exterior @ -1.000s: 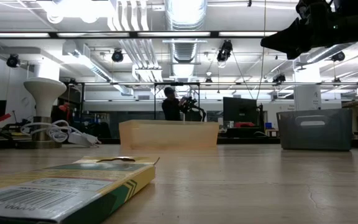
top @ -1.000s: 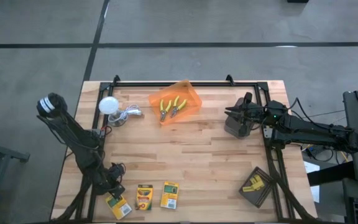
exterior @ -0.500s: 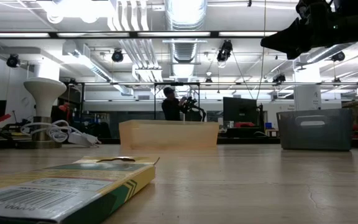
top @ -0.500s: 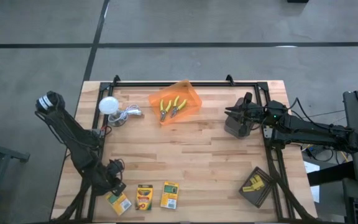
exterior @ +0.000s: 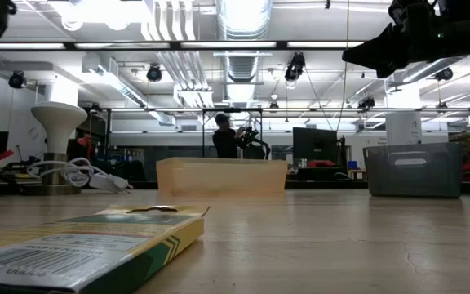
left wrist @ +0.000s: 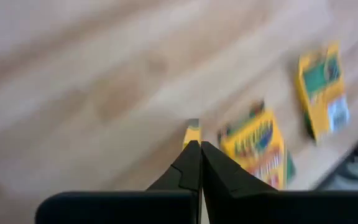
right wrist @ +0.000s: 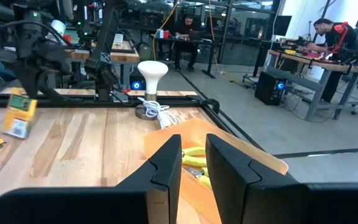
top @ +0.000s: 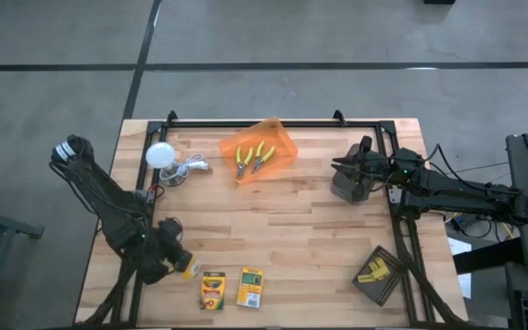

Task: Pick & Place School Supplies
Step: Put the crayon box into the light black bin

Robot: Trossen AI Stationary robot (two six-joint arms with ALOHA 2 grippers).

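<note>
My left gripper (top: 183, 266) hangs over the table's near left part, shut on a yellow-and-green crayon box (right wrist: 18, 112) that is lifted off the wood. Two more crayon boxes (top: 213, 291) (top: 249, 287) lie flat by the near edge. Two yellow-handled pliers (top: 256, 159) lie inside the orange bin (top: 282, 139) at the far middle. My right gripper (top: 337, 168) waits level at the far right, open with nothing between its fingers (right wrist: 166, 163). My left gripper pinches the crayon box between its two fingers, coming steeply from above. In the left wrist view only the box's thin yellow edge (left wrist: 192, 129) shows past the fingertips. The box hangs upright below the fingers, clear of the table.
A white-headed lamp with a coiled cable (top: 160, 154) stands at the far left. A grey bin (top: 346, 186) sits under my right gripper. A black tray (top: 379, 273) with small yellow blocks rests at the near right. Bare wood lies across the middle.
My left gripper has risen and drawn away from the near edge, tipping as it went. The crayon box that lay flat at the near left corner has been lifted clear and now hangs upright below the fingers. The other two boxes have stayed put.
</note>
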